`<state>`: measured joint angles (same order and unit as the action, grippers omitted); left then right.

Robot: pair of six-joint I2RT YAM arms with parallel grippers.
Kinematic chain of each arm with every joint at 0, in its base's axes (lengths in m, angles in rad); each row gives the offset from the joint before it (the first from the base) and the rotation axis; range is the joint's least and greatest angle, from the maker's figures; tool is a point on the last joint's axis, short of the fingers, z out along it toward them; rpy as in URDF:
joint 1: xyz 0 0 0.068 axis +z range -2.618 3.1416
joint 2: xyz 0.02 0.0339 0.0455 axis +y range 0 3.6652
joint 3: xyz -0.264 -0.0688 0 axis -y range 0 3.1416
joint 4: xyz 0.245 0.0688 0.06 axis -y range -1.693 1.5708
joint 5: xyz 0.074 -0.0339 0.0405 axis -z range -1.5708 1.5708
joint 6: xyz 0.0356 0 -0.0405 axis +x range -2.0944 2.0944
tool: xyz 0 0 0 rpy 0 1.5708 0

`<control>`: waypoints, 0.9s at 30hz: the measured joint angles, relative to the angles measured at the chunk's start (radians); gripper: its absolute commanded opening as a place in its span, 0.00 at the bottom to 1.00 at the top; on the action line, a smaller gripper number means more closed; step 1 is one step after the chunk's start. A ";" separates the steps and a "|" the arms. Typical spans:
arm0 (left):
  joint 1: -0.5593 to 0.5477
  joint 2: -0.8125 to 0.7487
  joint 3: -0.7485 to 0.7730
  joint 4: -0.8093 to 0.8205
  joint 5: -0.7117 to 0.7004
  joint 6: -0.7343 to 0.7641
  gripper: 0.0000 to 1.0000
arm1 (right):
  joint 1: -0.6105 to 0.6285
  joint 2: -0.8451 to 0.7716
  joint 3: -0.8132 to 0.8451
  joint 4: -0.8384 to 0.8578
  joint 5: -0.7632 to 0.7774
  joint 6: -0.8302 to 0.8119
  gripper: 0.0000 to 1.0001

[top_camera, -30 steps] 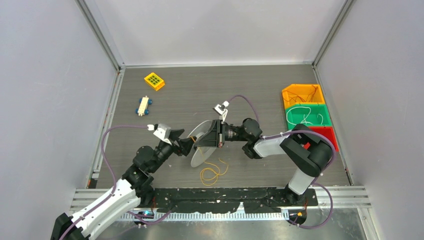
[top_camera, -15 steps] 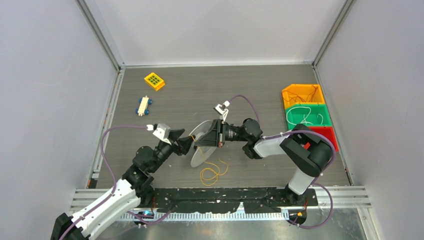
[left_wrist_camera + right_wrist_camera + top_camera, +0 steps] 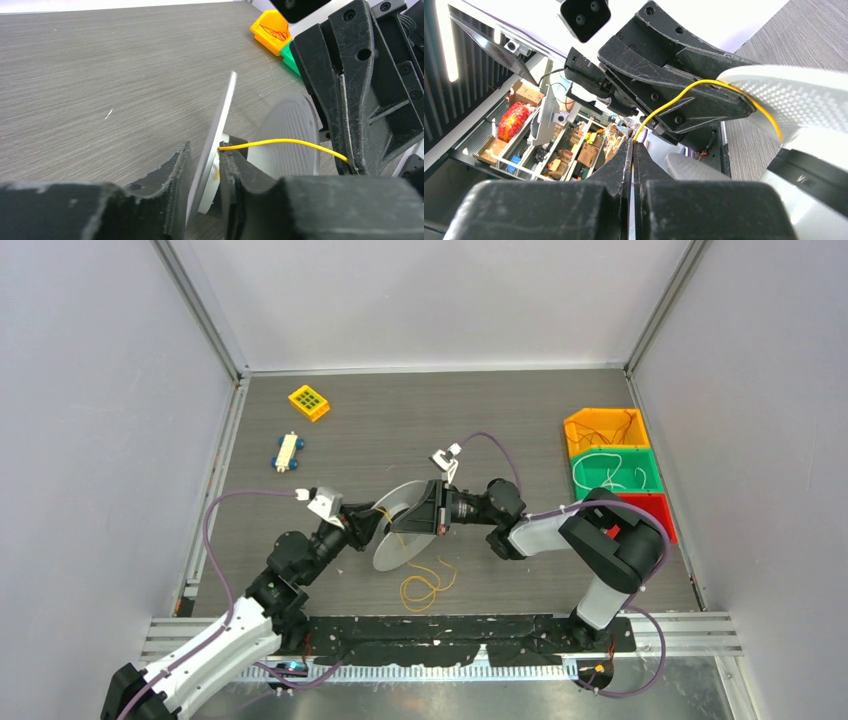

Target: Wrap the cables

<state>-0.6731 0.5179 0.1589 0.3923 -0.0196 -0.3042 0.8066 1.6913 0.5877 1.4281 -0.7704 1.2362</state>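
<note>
- Yellow-orange cable [image 3: 280, 142] runs from the spool [image 3: 223, 117] hub to your right claw [image 3: 632, 146], whose fingers are pressed together on it.
- Your left claw [image 3: 206, 152] is clamped on the spool's flange.
- Loose coils lie on the desk [image 3: 450, 410] at 6 o'clock of the spool.
- Keep the strand taut and guide it between the flanges while winding.

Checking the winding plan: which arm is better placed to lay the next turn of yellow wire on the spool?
Likely right. The right hand is shut on the thin yellow wire, which runs to the grey plastic spool. The left hand is busy clamping the spool's flange.
</note>
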 measured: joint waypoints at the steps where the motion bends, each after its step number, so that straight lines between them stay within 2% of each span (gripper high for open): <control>1: 0.000 0.002 0.000 0.000 0.000 0.000 0.20 | 0.000 0.001 -0.002 0.000 0.002 0.000 0.05; 5: 0.000 0.015 0.000 -0.002 -0.005 0.001 0.10 | -0.003 0.003 -0.011 -0.002 0.003 0.000 0.06; 10: 0.000 0.021 0.000 -0.004 -0.014 0.004 0.06 | -0.012 0.002 -0.022 -0.009 0.011 -0.002 0.09; 21: 0.000 0.025 0.026 -0.058 -0.013 -0.004 0.33 | -0.040 -0.027 -0.032 -0.068 0.019 -0.027 0.06; 27: 0.000 -0.016 0.088 -0.125 0.010 0.000 0.38 | -0.041 -0.065 -0.032 -0.075 0.020 -0.030 0.05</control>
<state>-0.6731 0.5018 0.2470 0.2676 -0.0101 -0.3038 0.7654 1.6260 0.5560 1.3529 -0.7502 1.2060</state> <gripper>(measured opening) 0.357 0.064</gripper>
